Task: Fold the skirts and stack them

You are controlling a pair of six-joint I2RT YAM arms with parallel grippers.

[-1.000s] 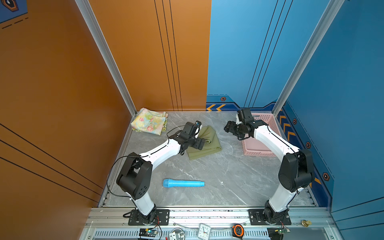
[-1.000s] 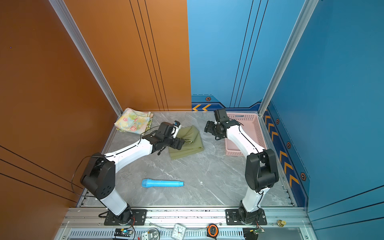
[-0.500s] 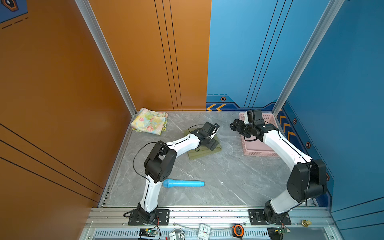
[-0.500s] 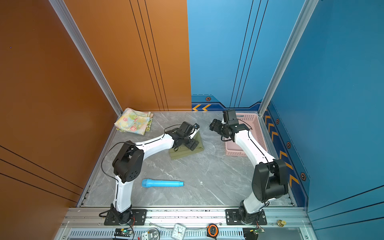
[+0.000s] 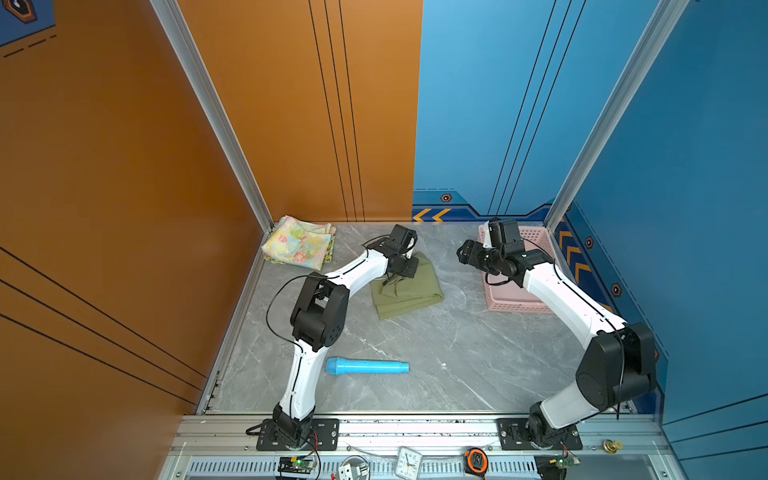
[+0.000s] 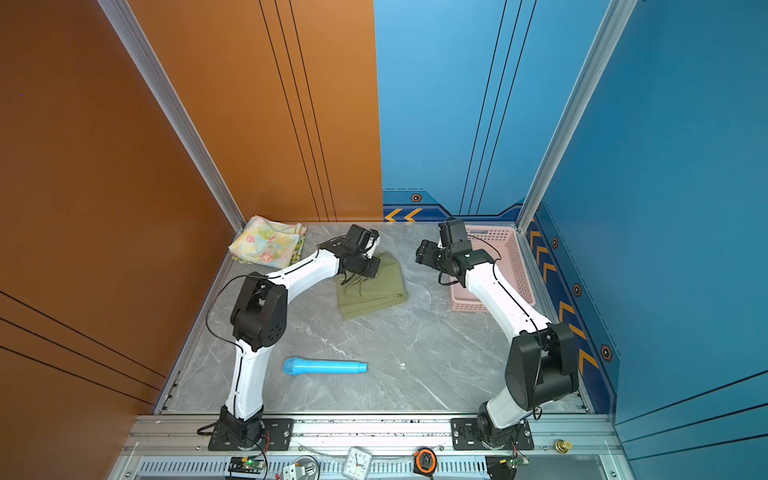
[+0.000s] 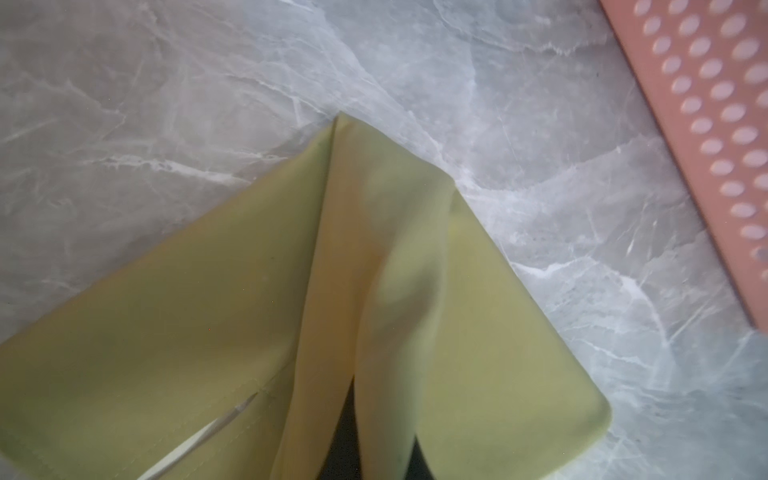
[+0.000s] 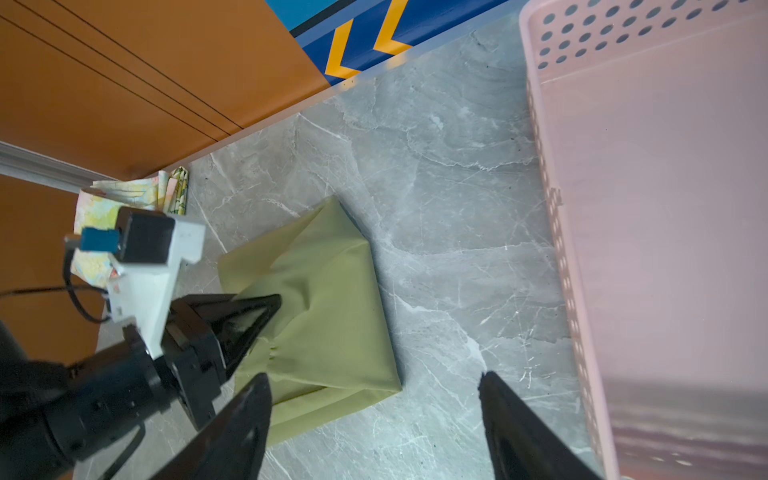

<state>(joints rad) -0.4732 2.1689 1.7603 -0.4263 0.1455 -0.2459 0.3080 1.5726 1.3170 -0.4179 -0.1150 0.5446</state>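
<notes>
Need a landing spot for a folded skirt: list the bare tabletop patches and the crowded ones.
Bare: the marble between the olive skirt, blue tube and pink basket; also the front strip right of the tube. Crowded: the back left, with floral skirt and left arm.

Left claw point(image 8: 272, 305) has pinched shut on the olive skirt point(image 5: 411, 291).

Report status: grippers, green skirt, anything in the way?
Left gripper shut on green skirt, at its edge. Right gripper open, empty, by basket. Skirt folded, mostly on table. Blue tube near front, clear of it.
</notes>
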